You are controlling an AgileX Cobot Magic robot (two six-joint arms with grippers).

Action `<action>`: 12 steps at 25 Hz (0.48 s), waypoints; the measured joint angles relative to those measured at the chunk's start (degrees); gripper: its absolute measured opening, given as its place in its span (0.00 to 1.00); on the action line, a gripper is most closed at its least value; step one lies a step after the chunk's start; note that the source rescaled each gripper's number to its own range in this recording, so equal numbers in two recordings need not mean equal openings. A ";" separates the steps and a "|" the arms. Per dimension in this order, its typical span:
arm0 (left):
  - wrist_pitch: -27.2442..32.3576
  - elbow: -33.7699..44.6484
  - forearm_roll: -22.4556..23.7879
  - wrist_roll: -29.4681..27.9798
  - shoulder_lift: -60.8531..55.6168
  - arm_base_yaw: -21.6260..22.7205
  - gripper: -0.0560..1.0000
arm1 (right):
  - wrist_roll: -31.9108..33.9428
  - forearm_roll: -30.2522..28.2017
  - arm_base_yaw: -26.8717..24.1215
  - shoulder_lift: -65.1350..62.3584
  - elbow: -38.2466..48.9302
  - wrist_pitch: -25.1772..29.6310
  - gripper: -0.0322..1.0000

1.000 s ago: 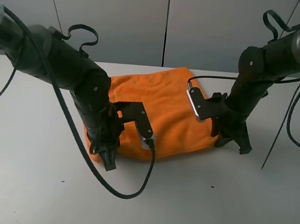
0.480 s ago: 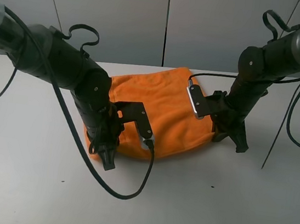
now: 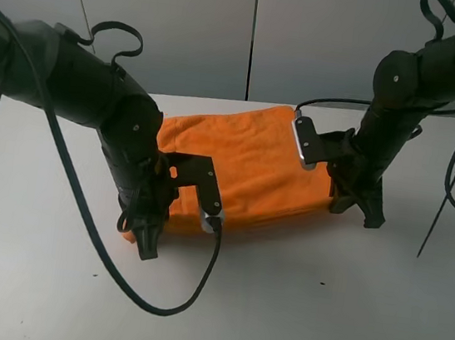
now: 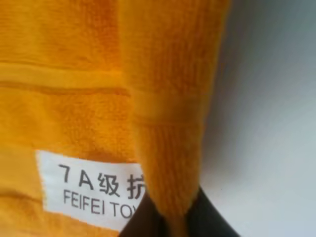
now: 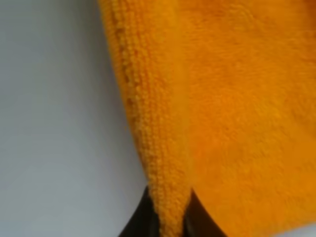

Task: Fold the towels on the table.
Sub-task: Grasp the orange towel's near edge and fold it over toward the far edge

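A bright orange towel [image 3: 245, 160] lies folded on the white table [image 3: 317, 316], stretched between my two arms. My left gripper [image 3: 147, 247] is shut on the towel's near left corner. The left wrist view shows a fold of orange cloth [image 4: 168, 128] pinched between dark fingertips [image 4: 212, 222], with a white printed label [image 4: 84, 190] beside it. My right gripper [image 3: 364, 215] is shut on the towel's near right corner. In the right wrist view the hemmed towel edge [image 5: 158, 163] runs down between the dark fingertips [image 5: 140, 222].
Black cables loop from both arms; one [image 3: 159, 308] curves over the table in front of the towel. A grey panelled wall [image 3: 254, 31] stands behind the table. Bare white tabletop lies in front and to the left.
Both grippers closed fully on the towel's near corners and lifted slightly. The front edge has been pulled straighter and the towel now looks tauter and narrower.
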 joint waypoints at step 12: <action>4.76 0.00 7.64 0.75 -7.43 0.00 0.06 | 1.76 4.74 0.00 -8.41 0.00 1.98 0.04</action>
